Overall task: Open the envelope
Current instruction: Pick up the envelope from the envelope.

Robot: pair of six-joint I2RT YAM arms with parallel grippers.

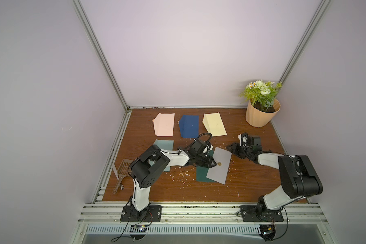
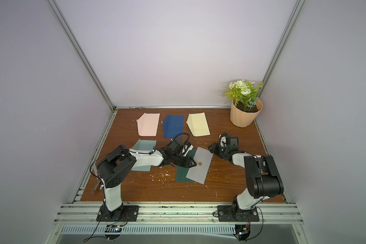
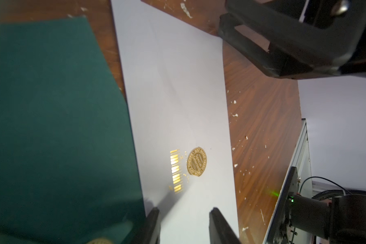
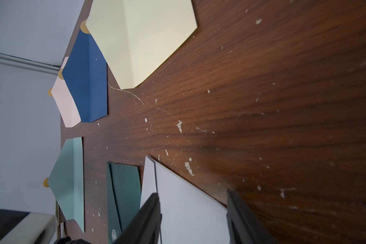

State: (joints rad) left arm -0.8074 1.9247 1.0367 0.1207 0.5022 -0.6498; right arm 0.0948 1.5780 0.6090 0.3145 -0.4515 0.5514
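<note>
The grey envelope [image 1: 219,171] lies flat on the scuffed wooden table [image 1: 251,186] between my two arms, closed under its gold sticker [image 3: 196,162], one long edge overlapping a dark green envelope [image 1: 201,175]. My left gripper [image 3: 184,211] hovers low over the edge nearest the sticker, jaws parted to a middling gap and holding nothing. My right gripper [image 4: 192,193], jaws likewise apart, straddles the grey envelope's far corner, and I cannot tell whether either finger touches the paper.
</note>
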